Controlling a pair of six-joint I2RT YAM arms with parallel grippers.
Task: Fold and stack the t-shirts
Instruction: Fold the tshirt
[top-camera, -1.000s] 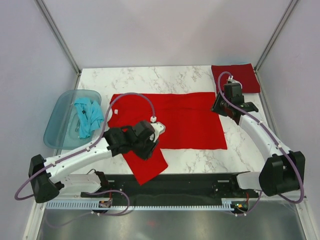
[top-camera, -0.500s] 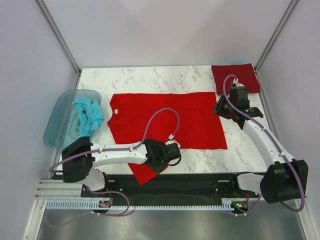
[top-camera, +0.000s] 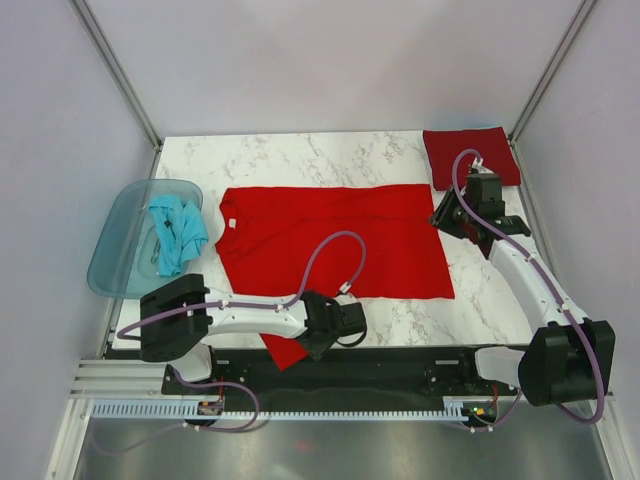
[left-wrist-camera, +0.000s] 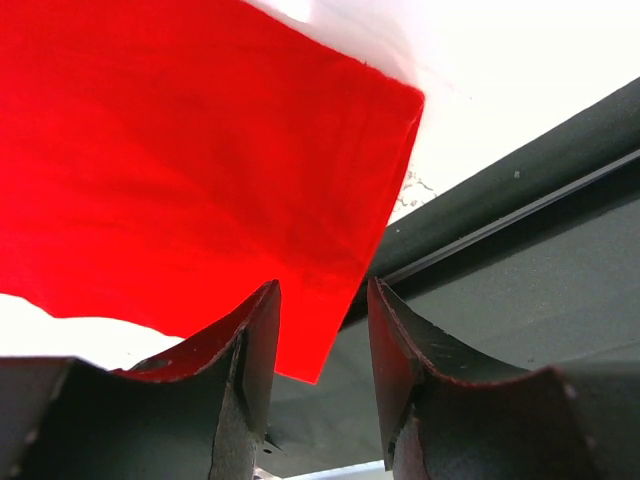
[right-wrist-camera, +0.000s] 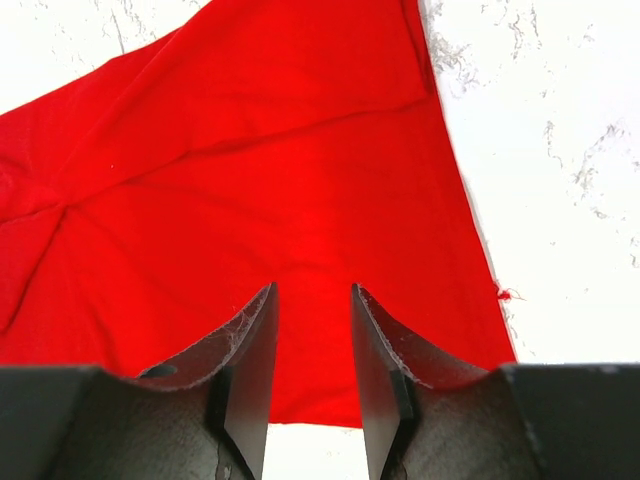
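Red t-shirt (top-camera: 335, 240) lies spread on marble table (top-camera: 300, 160); left tool (left-wrist-camera: 322, 300) and right tool (right-wrist-camera: 310, 300) stand slightly parted, gripping nothing.

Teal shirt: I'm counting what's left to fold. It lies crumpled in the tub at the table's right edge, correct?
Not quite. The teal shirt lies crumpled in the tub, but the tub is at the left edge of the table, not the right. The top view shows it.

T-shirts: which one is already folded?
The dark crimson shirt in the far right corner, a flat square; the bright red shirt lies spread, the teal shirt crumpled.
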